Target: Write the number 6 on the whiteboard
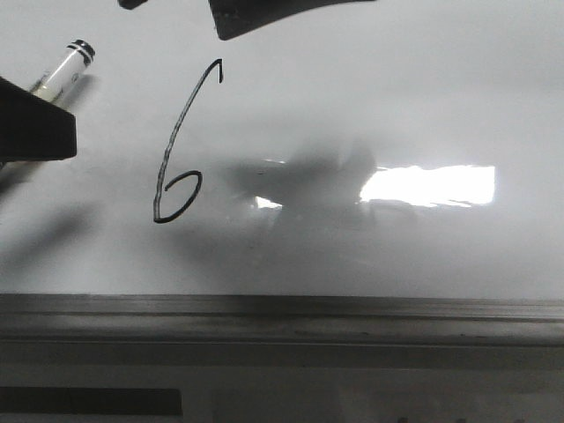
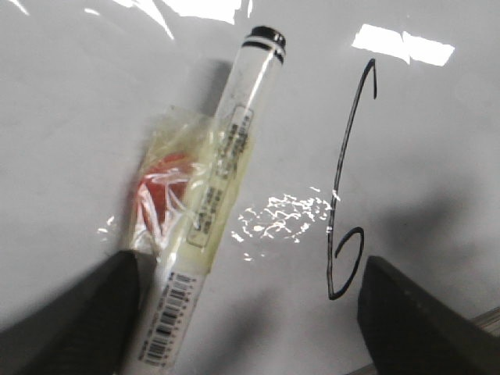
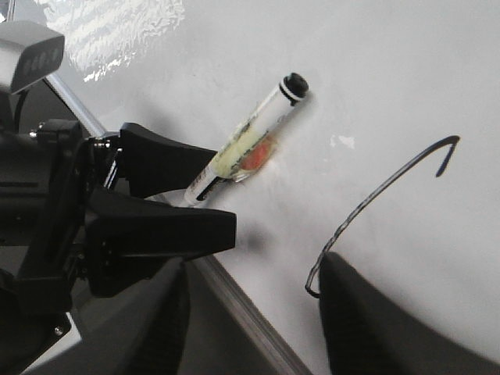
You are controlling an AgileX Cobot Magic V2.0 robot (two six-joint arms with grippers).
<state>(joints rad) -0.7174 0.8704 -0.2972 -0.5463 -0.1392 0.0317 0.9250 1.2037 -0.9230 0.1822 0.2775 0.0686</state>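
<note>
A thin black hand-drawn number 6 (image 1: 179, 145) stands on the large glossy white whiteboard (image 1: 423, 97), left of the bright glare and above the grey metal rail (image 1: 352, 313).

The left gripper (image 2: 246, 312) has its dark jaws spread, released; a white marker pen with a black cap (image 2: 226, 180), wrapped in clear tape, lies on the board beside one finger. The right gripper (image 3: 254, 312) also hangs with jaws apart, grasping nothing.
</note>
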